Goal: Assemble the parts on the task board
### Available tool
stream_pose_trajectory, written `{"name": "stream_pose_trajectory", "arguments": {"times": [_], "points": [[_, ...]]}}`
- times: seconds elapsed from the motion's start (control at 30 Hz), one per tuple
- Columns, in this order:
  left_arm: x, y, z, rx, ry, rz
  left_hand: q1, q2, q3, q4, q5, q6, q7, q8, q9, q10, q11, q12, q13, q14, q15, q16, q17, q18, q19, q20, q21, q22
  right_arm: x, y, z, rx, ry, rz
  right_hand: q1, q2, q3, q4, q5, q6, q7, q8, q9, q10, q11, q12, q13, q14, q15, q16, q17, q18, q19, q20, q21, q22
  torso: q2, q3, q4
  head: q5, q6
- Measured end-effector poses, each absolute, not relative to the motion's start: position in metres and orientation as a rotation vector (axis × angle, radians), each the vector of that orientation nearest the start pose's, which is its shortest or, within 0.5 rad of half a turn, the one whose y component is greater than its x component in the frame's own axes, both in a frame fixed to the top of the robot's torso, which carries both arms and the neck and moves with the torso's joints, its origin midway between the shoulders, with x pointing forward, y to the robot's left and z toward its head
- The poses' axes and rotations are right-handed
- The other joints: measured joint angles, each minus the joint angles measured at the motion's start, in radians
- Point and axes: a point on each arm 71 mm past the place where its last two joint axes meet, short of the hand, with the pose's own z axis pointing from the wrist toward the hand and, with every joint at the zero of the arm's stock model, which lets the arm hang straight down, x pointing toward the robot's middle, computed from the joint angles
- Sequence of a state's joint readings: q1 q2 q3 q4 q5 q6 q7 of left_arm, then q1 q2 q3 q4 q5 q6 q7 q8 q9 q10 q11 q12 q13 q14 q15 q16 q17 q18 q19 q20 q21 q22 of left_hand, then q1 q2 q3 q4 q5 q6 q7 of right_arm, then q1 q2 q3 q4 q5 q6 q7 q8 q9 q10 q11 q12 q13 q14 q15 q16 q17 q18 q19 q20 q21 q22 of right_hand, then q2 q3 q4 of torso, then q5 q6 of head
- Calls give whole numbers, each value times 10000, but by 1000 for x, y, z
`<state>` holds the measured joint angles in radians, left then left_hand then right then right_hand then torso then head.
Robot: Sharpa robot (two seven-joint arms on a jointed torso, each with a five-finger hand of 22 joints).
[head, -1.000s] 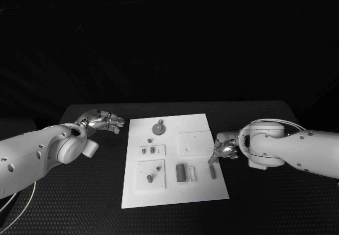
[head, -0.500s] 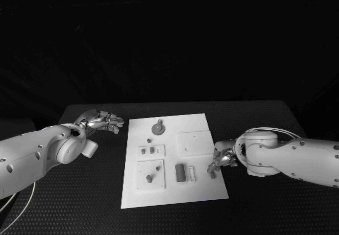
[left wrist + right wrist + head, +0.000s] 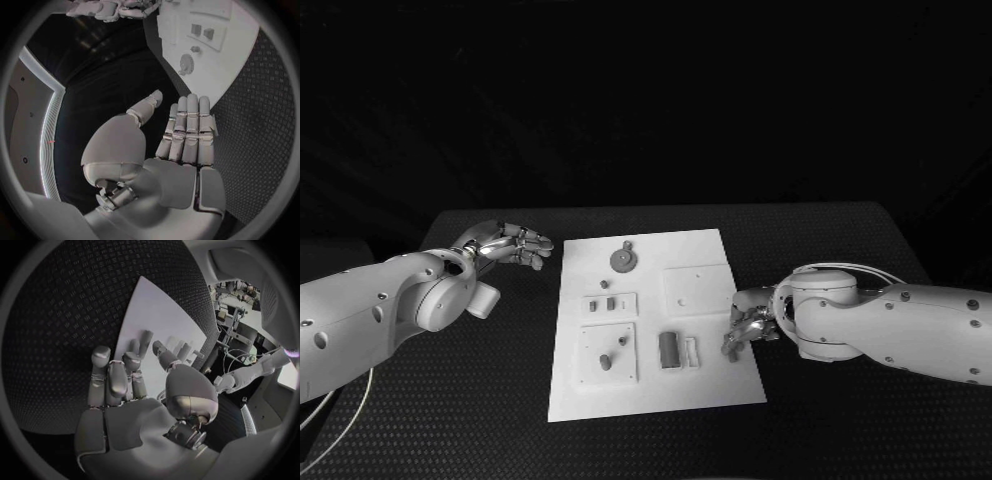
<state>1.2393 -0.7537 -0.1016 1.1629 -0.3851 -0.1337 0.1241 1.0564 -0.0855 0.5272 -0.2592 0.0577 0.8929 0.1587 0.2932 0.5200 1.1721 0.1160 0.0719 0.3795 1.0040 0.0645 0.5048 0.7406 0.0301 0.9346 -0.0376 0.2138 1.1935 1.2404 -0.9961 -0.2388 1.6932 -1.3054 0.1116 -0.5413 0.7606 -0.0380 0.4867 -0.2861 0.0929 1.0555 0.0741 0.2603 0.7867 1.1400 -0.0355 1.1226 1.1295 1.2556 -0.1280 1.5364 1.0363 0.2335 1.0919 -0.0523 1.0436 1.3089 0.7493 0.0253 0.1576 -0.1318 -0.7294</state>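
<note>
The white task board (image 3: 711, 385) lies in the middle of the black table. On it are a round disc part (image 3: 625, 262), small pegs (image 3: 602, 306), a peg in a square plate (image 3: 606, 362), a dark block (image 3: 669, 350) and a pale block (image 3: 691, 352). My right hand (image 3: 750, 328) hovers low over the board's right edge. Its fingers are spread around a small grey bar (image 3: 145, 339) that lies on the board (image 3: 156, 310); no firm grip shows. My left hand (image 3: 511, 244) is held above the table, left of the board's far corner, with its fingers (image 3: 187, 130) straight and holding nothing.
Black textured table (image 3: 848, 240) surrounds the board on all sides. My bulky right forearm (image 3: 891, 325) lies over the table to the right of the board. A thin cable (image 3: 343, 400) loops at the near left.
My right hand has slid toward me along the board's right edge and lowered its fingers onto the spot of the small bar. My left hand has stayed where it was.
</note>
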Motion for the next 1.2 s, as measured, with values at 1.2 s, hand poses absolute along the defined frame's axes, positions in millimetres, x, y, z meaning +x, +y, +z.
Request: {"name": "stream_pose_trajectory", "arguments": {"times": [1.2], "points": [[542,270,-213,-8550,17627,-10993,0,0,0,-1,0,-35,35,0,2,0,0,0,1,36,-36,-55,32,0,0,0,-39,17,418,-226,-268,-1877,22622,1797,1232,314,1527,157,-12,42,69,979,46,-16,200,-127,-175,-113,216,-50,-93,-31,-149,134,79,0,-1,-9,5,68,-136]]}}
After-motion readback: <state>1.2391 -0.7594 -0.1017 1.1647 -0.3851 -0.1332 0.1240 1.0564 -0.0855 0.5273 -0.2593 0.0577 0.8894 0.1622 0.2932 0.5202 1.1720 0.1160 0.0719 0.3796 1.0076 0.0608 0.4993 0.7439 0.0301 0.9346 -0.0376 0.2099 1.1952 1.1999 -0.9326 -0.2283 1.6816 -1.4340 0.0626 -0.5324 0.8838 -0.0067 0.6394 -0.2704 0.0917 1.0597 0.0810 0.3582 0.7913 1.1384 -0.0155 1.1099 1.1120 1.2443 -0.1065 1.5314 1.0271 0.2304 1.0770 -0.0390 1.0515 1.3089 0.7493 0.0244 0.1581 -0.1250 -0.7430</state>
